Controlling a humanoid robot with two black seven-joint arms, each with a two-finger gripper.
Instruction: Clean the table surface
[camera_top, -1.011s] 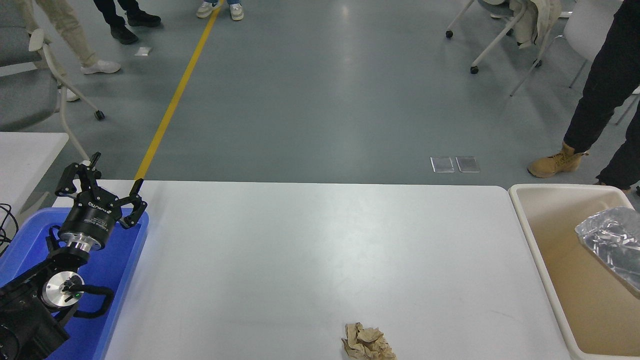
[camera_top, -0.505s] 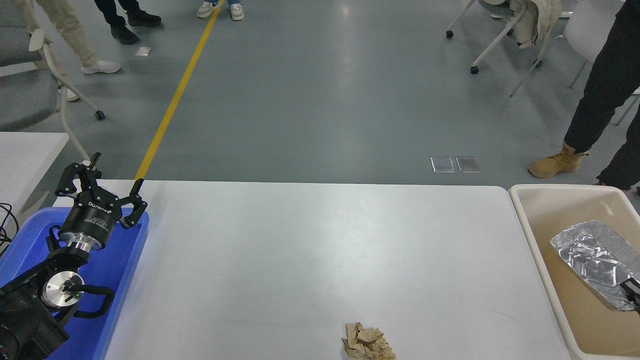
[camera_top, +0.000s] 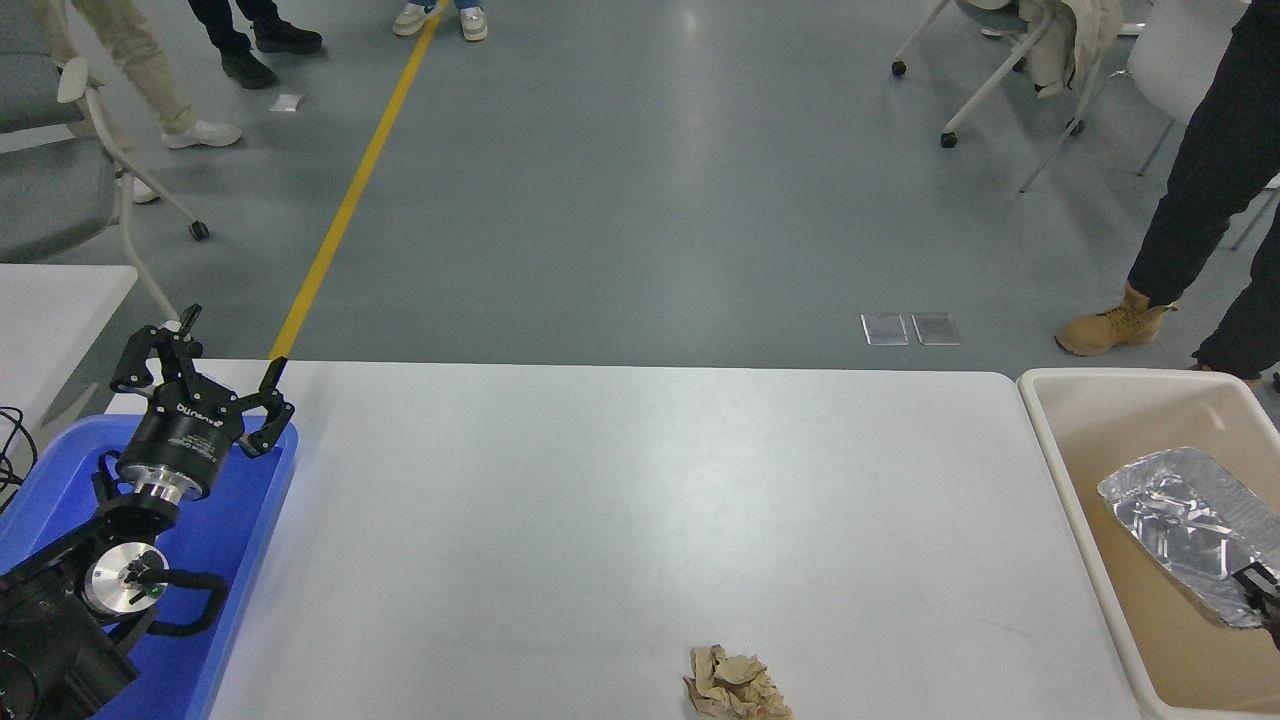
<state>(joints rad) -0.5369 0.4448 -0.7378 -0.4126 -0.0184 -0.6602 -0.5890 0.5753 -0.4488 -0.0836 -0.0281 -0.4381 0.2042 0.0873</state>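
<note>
The white table surface (camera_top: 620, 500) fills the middle of the head view. A crumpled brown paper ball (camera_top: 737, 684) lies on it at the front edge, right of centre. A crinkled silver foil tray (camera_top: 1185, 520) sits tilted inside the beige bin (camera_top: 1060, 450) at the right. Only the black fingertips of my right gripper (camera_top: 1258, 585) show at the right edge, closed on the foil tray's lower right rim. My left gripper (camera_top: 234, 340) is parked open and empty at the lower left, above a blue tray (camera_top: 230, 520).
A smaller white tabletop (camera_top: 50, 310) shows at the left edge. A person in dark trousers and tan boots (camera_top: 1115, 322) stands beyond the bin. Wheeled chairs (camera_top: 1000, 60) and other people's feet are on the grey floor at the far side.
The foil tray has come down and to the left into the beige bin, with my right gripper's fingertips now showing at its rim. The left arm and the paper ball have not moved.
</note>
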